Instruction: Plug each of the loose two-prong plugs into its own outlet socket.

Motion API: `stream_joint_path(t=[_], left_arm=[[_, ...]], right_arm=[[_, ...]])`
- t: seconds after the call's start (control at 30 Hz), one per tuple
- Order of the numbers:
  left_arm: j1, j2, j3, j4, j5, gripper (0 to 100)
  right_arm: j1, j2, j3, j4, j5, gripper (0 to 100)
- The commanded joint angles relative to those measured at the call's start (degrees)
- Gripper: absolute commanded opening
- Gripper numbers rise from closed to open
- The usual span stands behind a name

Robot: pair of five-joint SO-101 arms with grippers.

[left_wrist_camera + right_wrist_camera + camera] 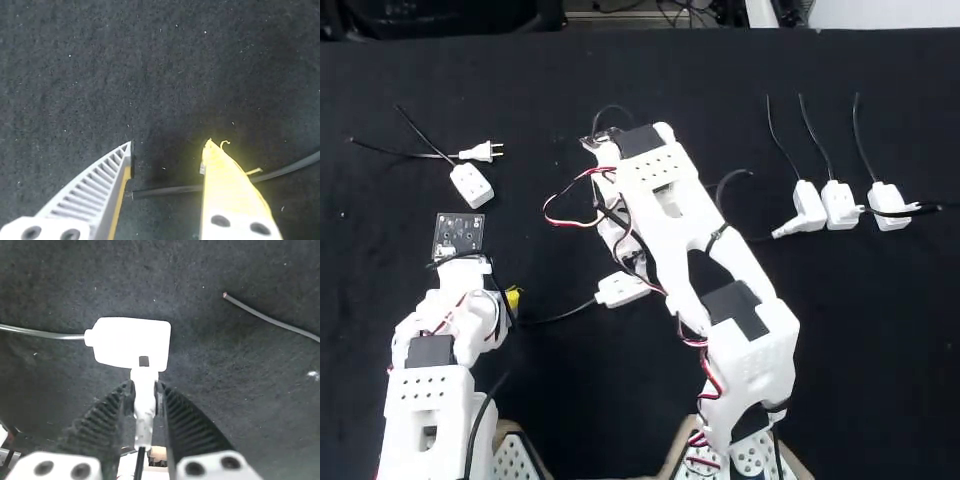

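Note:
A white two-prong plug (144,402) sits between the fingers of my right gripper (145,386), which is shut on it. The plug's front end meets a white outlet socket (132,342), whose thin cable runs off sideways. In the high view this socket (621,290) lies mid-table under the right arm. Its black cable (560,313) leads to my left gripper (506,303). My left gripper (169,146) is open just above the cloth, with the cable (167,190) lying across the gap between its fingers. Another loose plug (481,152) lies at the far left beside a free socket (472,185).
Three white sockets (840,204) with plugs and black cables lie in a row at the far right. Red and black wires (570,205) hang off the right arm. A loose cable end (260,315) lies near the held plug. Black cloth (400,60) covers the table.

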Motion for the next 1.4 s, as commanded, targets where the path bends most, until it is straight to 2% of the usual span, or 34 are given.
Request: stream_joint_path(t=[0.0,0.37,0.67,0.8,1.37], left_arm=[[-0.48,-0.44,-0.31,-0.79,0.09,23],[-0.48,-0.44,-0.31,-0.79,0.09,23],[-0.48,-0.44,-0.31,-0.79,0.09,23],[-0.48,-0.44,-0.31,-0.79,0.09,23],[-0.48,-0.44,-0.31,-0.79,0.09,23]], right_arm=[[0.62,-0.4,-0.31,0.79,0.97,1.1],[3.69,5.14,-3.12,0.53,2.29,1.1],[3.34,5.32,-4.26,1.49,1.93,1.1],[3.25,5.49,-4.26,1.23,-1.23,1.1],[2.64,5.58,-4.26,-1.58,-3.6,1.1]])
